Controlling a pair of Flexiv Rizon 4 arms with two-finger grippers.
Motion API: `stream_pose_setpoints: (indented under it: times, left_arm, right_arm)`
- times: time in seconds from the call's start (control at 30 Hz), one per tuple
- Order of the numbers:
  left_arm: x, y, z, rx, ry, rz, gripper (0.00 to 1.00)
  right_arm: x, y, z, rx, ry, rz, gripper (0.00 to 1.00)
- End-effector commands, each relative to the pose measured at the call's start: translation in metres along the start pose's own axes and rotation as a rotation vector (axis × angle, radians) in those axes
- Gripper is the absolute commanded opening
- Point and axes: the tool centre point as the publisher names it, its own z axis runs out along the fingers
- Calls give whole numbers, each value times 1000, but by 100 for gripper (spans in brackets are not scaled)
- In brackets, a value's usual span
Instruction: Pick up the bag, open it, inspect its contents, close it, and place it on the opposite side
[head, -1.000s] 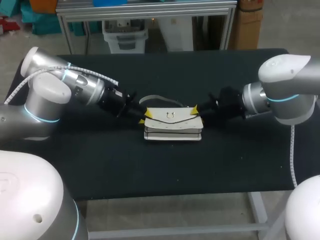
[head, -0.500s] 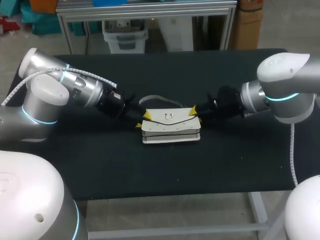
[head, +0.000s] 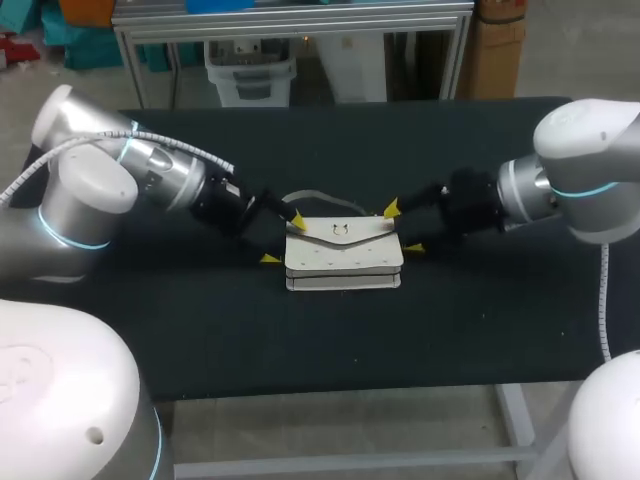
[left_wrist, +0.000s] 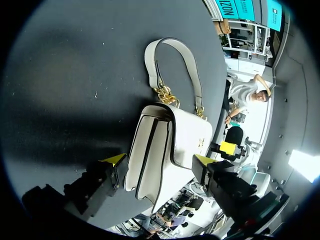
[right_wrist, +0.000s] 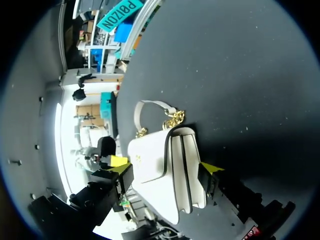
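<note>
Jaws gape on both; left gripper (head: 283, 238) and right gripper (head: 403, 228) each straddle an end of the bag (head: 345, 255). Long axis runs left-right; neither arm's nearer imo.

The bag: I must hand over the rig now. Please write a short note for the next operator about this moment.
Left gripper: open, fingers on either side of the left end of the bag.
Right gripper: open, astride the bag's right end.
Bag: lying mid table, flap shut, strap flat on the cloth behind it.
Done: both grippers are at the bag; it is not gripped.
Left: grasp, lift, open, inspect, close, place on the opposite side.
</note>
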Motion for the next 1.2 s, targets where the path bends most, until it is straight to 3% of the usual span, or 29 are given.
stream_pose_setpoints:
  times: [0.03, 0.3, 0.53, 1.2]
  left_arm:
    - [1, 5, -4, 9, 0, 1, 85]
    - [2, 7, -11, -9, 19, 10, 76]
    - [7, 2, -3, -50, 32, 13, 66]
    - [9, -3, 3, -74, 38, 7, 65]
  right_arm:
    - [1, -3, -10, -1, 5, -3, 85]
    - [5, 0, -12, 0, 28, -14, 65]
    - [5, 5, 2, 27, 23, -8, 56]
    - [4, 7, 9, 37, 17, 2, 53]
